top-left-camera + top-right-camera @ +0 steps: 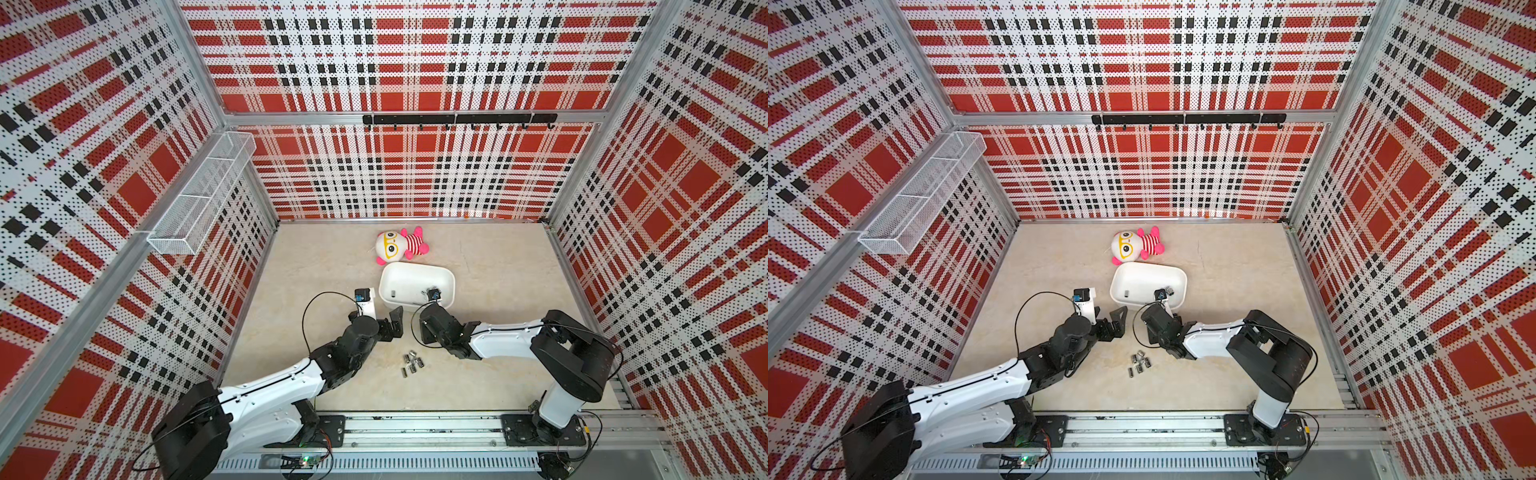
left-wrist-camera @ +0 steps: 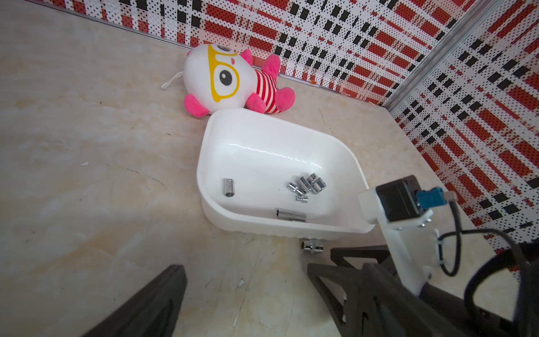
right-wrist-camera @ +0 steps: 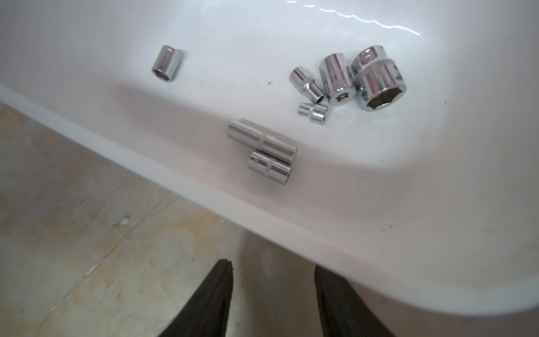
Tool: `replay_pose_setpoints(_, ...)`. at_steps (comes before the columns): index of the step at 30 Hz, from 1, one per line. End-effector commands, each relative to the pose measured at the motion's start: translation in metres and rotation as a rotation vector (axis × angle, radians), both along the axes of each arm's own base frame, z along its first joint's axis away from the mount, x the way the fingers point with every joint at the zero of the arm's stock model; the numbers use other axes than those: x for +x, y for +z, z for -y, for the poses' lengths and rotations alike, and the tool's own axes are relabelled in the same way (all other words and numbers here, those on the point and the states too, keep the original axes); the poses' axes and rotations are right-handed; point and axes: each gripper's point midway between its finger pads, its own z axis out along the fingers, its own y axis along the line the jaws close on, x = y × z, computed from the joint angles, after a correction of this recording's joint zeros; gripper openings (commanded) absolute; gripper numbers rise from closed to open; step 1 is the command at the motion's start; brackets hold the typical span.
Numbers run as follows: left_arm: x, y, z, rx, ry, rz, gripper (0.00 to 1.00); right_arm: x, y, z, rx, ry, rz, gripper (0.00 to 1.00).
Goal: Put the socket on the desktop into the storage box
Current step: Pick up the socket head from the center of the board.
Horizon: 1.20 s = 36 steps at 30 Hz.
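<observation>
Right end effector (image 3: 272, 265) hangs at the near rim of the white, shallow, round-cornered plastic storage box (image 3: 320, 233). Its two black fingers are partly spread with nothing between them. Close by, the left end effector (image 1: 391, 324) is spread as wide as it goes, also empty.

Nearest me, on the beige marble-veined tabletop (image 1: 332, 266), lies a loose pile of small chrome steel sockets (image 1: 412, 364). I make it roughly seven, but they are too small in both top views to count surely. One stray chrome socket (image 2: 312, 248) lies on the tabletop just beside the box's near wall.

Inside the box I count seven: a lone socket (image 3: 165, 62), a touching cluster of four (image 3: 350, 81) and a pair (image 3: 267, 151) against the near wall. Beyond the far rim lies one white-and-pink plush doll with yellow glasses (image 2: 221, 78).

I judge the sockets dense for their size, rigid and not fragile. They are polished and round, though, so they will roll and may squirt out of a slack pinch. I would take each one across its cylinder wall at mid-length, from above, starting with an outlier of the pile.
</observation>
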Motion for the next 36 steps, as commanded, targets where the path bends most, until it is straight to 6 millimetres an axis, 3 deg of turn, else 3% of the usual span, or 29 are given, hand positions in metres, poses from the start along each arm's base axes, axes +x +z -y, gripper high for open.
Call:
replay_pose_setpoints(1, 0.002, 0.0, -0.002, 0.01, 0.011, 0.016, 0.99, 0.012, 0.0, 0.001, 0.011, -0.014, 0.022, 0.52)
replay_pose_setpoints(17, 0.003, -0.005, -0.002, 0.031, 0.013, 0.006, 0.99, 0.024, -0.011, 0.0, 0.002, 0.007, 0.009, 0.5)
replay_pose_setpoints(36, 0.005, -0.007, -0.002, 0.045, 0.022, 0.0, 0.99, 0.022, -0.015, -0.002, 0.011, 0.017, -0.008, 0.36)
